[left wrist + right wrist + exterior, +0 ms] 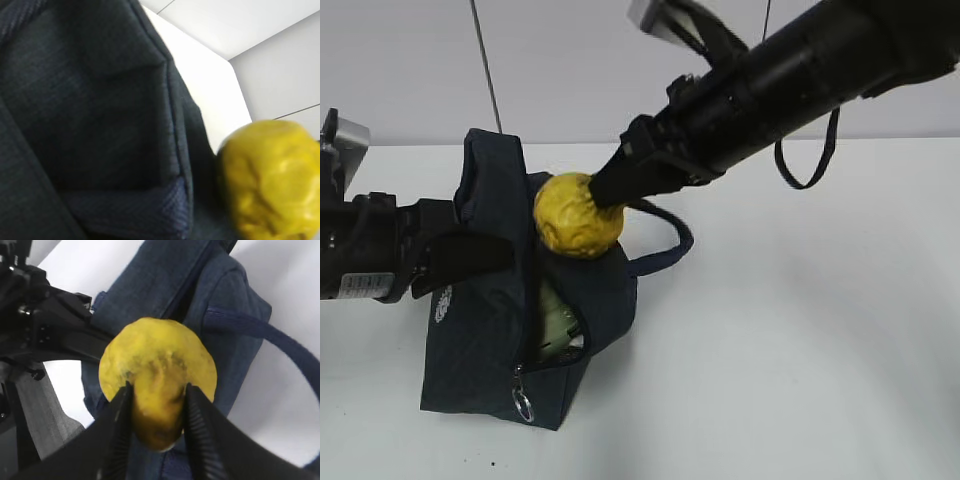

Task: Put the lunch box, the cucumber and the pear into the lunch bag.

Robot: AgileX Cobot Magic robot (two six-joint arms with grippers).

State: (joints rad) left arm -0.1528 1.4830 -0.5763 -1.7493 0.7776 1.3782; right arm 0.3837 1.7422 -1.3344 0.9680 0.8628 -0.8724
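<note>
From my remote station I see a dark navy fabric lunch bag standing on the white table, left of centre in the exterior view. Its side zipper is part open, with a metal ring pull hanging at the bag's 6 o'clock. Through the gap shows something pale green, too hidden for me to name.

My right gripper reaches in from 2 o'clock and pinches a lumpy yellow pear, holding it over the bag's top edge. In the right wrist view both ribbed black fingers press against the pear, one on each side, with the blue fabric beneath it and a loop handle curving off toward 3 o'clock.

My left gripper comes in from 9 o'clock and meets the bag's upper flap. I cannot tell whether its fingers are spread or pressed together; the left wrist view shows only navy cloth close up and the pear at 4 o'clock.
</note>
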